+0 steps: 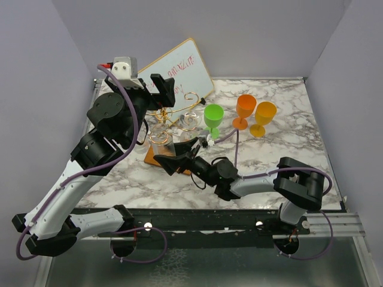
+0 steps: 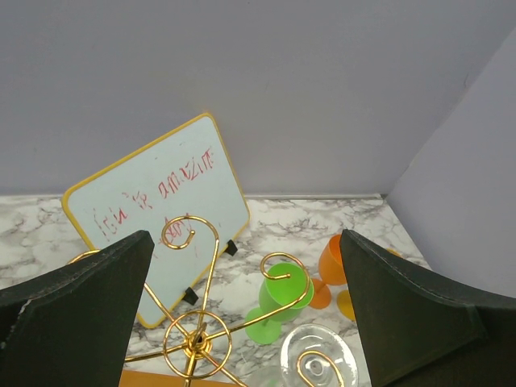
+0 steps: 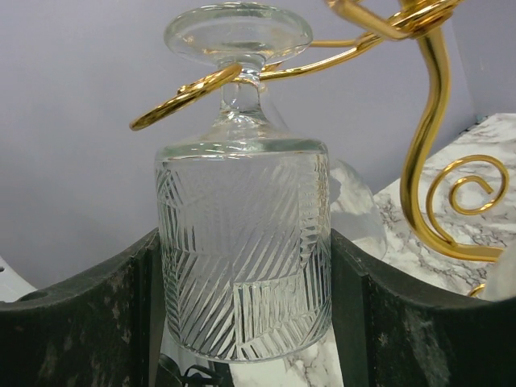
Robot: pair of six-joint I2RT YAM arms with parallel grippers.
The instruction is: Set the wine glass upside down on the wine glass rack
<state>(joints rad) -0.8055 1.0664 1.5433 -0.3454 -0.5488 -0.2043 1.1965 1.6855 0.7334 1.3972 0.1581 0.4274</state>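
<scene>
The marble table [image 1: 287, 158] carries the wine glass rack [image 1: 179, 113], whose gold curled arms spread from a thin post over a brown wooden base. A tilted whiteboard [image 1: 179, 72] with red scribbles leans just behind the rack. The left arm [image 1: 111, 119] rises at the rack's left, and the left gripper [image 2: 246, 242] hovers above the rack's top with its jaws spread wide and nothing between them. The right arm [image 1: 257, 182] lies low, reaching in from the rack's right. The right gripper [image 3: 243, 242] is clamped on the wine glass [image 3: 242, 185], its dark fingers [image 3: 89, 322] pressing both sides of the bowl. The glass sits at the rack's near side, upside down with its long axis vertical: round foot on top, rim at the bottom, short stem passing through 1 gold curl just under the foot. It is clear, with a straight cylindrical bowl cut in panels of slanting lines. A second clear glass [image 3: 359, 214] hangs on the rack just behind it, and the gold post curves down close beside it. 3 upright goblets stand to the rack's right: green goblet [image 1: 213, 116] nearest, then orange goblet [image 1: 245, 109], then amber goblet [image 1: 264, 117], all well apart from the held glass.
</scene>
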